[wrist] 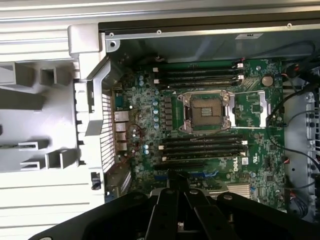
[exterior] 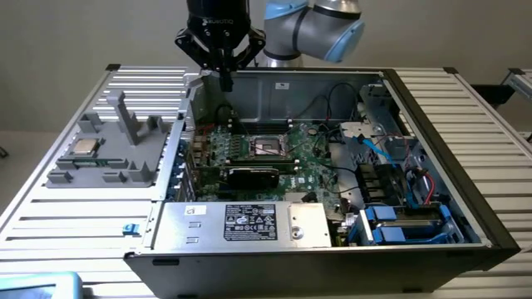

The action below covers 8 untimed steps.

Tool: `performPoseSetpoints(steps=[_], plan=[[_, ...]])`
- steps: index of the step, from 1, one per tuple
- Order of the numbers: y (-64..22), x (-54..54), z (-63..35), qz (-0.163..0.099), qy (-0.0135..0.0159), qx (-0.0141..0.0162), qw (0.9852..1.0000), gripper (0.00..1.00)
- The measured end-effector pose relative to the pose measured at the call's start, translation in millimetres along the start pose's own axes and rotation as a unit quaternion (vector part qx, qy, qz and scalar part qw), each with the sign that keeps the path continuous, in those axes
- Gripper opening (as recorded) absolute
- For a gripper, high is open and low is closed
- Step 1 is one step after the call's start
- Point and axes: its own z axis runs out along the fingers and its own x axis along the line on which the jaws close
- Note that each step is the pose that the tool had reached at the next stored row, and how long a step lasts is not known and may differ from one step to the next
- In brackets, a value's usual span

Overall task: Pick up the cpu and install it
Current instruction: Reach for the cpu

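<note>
Hand (exterior: 223, 80) closed on nothing, above open case (exterior: 316, 269), cpu (exterior: 84, 147) on grey tray (exterior: 126, 156) outside case wall

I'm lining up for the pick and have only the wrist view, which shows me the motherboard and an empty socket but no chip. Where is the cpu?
Observer: The cpu lies flat on the grey holder outside the case, on the exterior view's left.
Operator: Where is the gripper relative to it?
Observer: The gripper hangs above the rear corner of the case. It is to the exterior view's right of the cpu and well apart from it.
Operator: Is it holding anything?
Observer: No. It is shut, with nothing in its grip.
</note>
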Motion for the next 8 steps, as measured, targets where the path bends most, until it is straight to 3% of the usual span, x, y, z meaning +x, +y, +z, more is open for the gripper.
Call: performPoseSetpoints(steps=[8], plan=[[-2.1,29.9,-0.7,0.000,0.0000,0.0000,1.0000,0.11]])
